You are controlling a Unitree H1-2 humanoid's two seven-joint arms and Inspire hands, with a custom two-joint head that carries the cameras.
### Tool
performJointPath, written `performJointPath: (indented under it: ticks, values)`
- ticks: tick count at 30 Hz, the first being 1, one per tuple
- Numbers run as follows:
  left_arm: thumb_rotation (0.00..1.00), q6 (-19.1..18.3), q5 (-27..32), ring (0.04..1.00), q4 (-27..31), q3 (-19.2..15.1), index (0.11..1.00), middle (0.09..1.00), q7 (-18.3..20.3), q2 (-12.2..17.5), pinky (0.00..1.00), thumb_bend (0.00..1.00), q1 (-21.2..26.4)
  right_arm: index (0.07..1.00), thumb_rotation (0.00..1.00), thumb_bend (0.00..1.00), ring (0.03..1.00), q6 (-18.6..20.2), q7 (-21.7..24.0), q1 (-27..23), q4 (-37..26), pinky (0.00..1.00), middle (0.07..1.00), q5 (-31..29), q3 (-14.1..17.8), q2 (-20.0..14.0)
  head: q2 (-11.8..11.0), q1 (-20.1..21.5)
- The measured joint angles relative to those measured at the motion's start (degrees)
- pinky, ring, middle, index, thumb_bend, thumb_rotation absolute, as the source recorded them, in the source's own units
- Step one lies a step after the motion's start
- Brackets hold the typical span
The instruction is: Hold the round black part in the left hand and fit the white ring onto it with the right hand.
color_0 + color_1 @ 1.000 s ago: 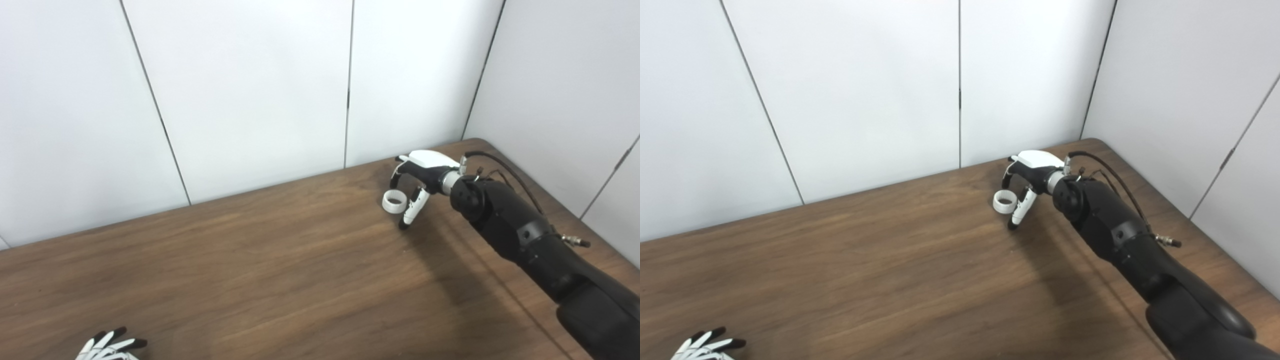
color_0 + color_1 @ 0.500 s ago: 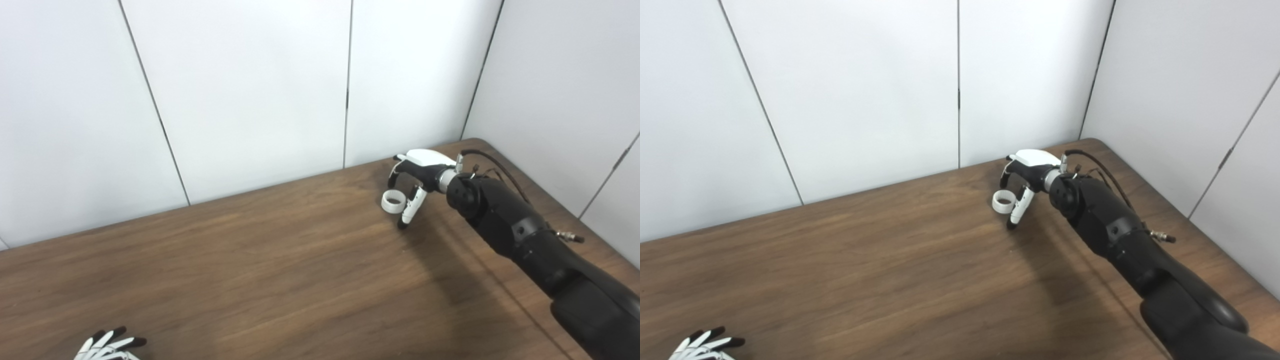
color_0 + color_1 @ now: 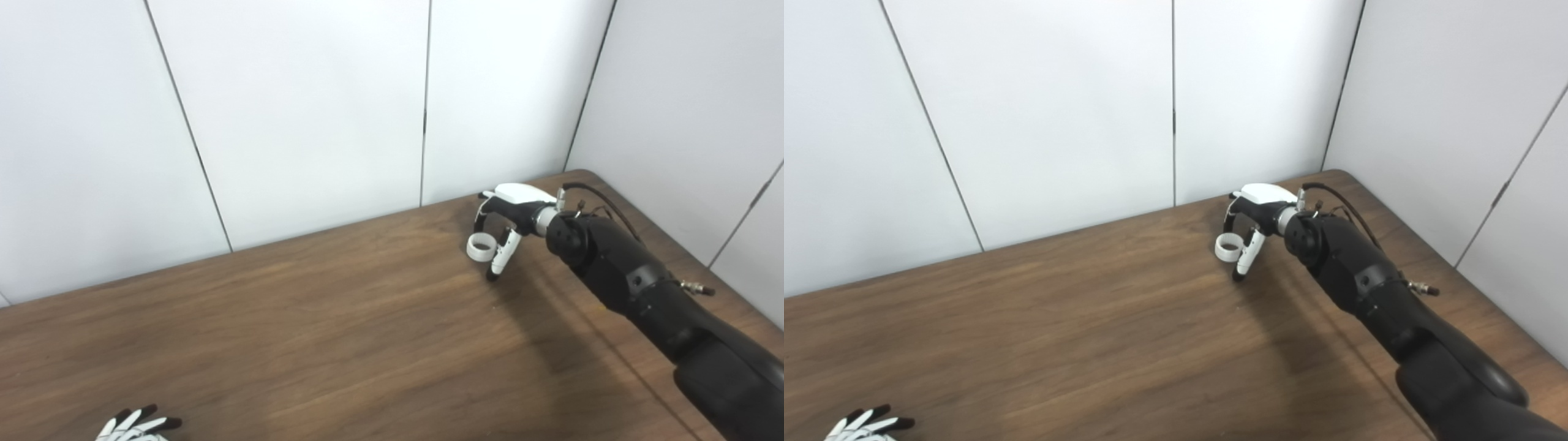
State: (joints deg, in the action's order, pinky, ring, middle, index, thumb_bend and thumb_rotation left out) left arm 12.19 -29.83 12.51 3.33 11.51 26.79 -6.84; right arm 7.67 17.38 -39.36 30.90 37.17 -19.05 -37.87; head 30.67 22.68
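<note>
The white ring point(image 3: 472, 252) sits low over the far right of the wooden table point(image 3: 318, 331). My right hand point(image 3: 513, 215) reaches over it from the right. Its fingers curl down behind the ring, its thumb is at the near right side, and the hand is still open around the ring. Only the spread black-tipped fingertips of my left hand point(image 3: 138, 425) show at the bottom left edge, with nothing between them. No round black part is in view in either eye view.
White wall panels point(image 3: 306, 110) stand close behind the table, and another wall point(image 3: 692, 122) runs along its right side, forming a corner near the right hand. The table's right edge point(image 3: 686, 245) passes to the right of my black forearm point(image 3: 631, 282).
The right hand has shifted slightly left, while the ring has stayed in place. The left fingertips have sunk a little lower at the frame's bottom edge.
</note>
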Motion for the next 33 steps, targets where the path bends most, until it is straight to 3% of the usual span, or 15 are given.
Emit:
performJointPath:
  ticks: [18, 19, 21, 33]
  values:
    - [0.04, -0.4, 0.0, 0.944, 0.5, 0.0, 0.480, 0.816, 0.1, -0.5, 1.00, 0.51, -0.1, 0.580, 0.19, 0.80, 1.000, -1.3, -1.2, 0.0, 0.1, 0.91, 0.958, 0.3, -0.2, 0.2, 0.4, -0.4]
    - [0.04, -0.3, 0.0, 0.941, 0.5, 0.0, 0.480, 0.814, 0.1, -0.5, 1.00, 0.51, -0.1, 0.528, 0.16, 0.64, 1.000, -1.3, -1.3, 0.1, 0.0, 0.91, 0.956, 0.3, -0.2, 0.2, 0.4, -0.4]
    - [0.04, -0.2, 0.0, 0.940, 0.5, 0.0, 0.480, 0.814, 0.1, -0.5, 1.00, 0.51, -0.1, 0.500, 0.15, 0.55, 1.000, -1.5, -1.3, 0.1, 0.0, 0.92, 0.953, 0.2, -0.1, 0.3, 0.4, -0.4]
    - [0.04, -0.1, 0.0, 0.940, 0.5, -0.1, 0.480, 0.815, 0.0, -0.5, 1.00, 0.51, -0.2, 0.489, 0.13, 0.52, 0.998, -3.1, -2.0, 0.1, -0.1, 0.92, 0.949, 0.1, -0.1, 0.9, 0.4, -0.1]
